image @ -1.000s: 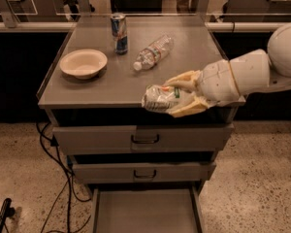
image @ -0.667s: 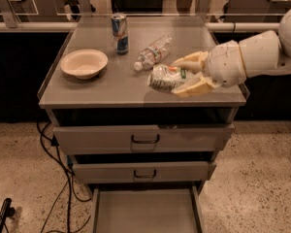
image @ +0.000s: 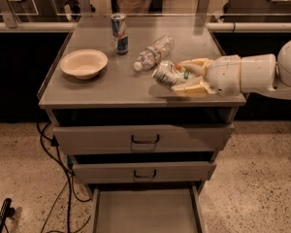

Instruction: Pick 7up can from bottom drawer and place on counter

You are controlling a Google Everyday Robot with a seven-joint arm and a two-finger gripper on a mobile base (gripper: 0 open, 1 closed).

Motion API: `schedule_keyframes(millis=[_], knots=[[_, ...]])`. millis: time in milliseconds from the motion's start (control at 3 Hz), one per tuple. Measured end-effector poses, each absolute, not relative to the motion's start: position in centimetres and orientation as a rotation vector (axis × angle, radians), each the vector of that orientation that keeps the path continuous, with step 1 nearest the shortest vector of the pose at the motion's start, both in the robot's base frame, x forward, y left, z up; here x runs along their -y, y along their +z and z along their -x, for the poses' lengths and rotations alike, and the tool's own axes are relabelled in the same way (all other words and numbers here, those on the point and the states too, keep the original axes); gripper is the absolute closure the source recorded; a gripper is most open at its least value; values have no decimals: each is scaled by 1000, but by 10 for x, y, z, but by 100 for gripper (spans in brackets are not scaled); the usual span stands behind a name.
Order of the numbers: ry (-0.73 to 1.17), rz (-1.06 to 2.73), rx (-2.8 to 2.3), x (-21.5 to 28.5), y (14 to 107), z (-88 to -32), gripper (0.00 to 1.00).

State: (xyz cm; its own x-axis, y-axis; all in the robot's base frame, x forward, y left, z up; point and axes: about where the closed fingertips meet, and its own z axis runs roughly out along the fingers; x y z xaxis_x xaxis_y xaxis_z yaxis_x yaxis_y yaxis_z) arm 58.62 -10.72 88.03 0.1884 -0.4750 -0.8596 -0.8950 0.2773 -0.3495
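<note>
The 7up can (image: 169, 75), silvery-white with green markings and dented sides, lies on its side between my fingers. My gripper (image: 186, 76) reaches in from the right and is shut on the can, holding it just over the right part of the counter (image: 111, 89). The bottom drawer (image: 145, 212) stands pulled open below, its flat floor bare.
A clear plastic bottle (image: 153, 52) lies on the counter just behind the can. A blue-and-silver slim can (image: 119, 33) stands at the back. A cream bowl (image: 84, 63) sits at the left. Two shut drawer fronts (image: 144, 139) with black handles are below. Cables (image: 58, 178) trail on the floor at the left.
My gripper has carried the 7up can up from in front of the cabinet edge and back over the counter's right part.
</note>
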Motion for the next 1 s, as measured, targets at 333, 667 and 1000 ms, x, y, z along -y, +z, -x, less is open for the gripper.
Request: schedule_keyframes(millis=[333, 667, 1000], knots=[[488, 1364, -1452, 104, 878, -587, 100], [494, 1372, -1467, 102, 877, -599, 100], [503, 1369, -1504, 108, 868, -615, 100]])
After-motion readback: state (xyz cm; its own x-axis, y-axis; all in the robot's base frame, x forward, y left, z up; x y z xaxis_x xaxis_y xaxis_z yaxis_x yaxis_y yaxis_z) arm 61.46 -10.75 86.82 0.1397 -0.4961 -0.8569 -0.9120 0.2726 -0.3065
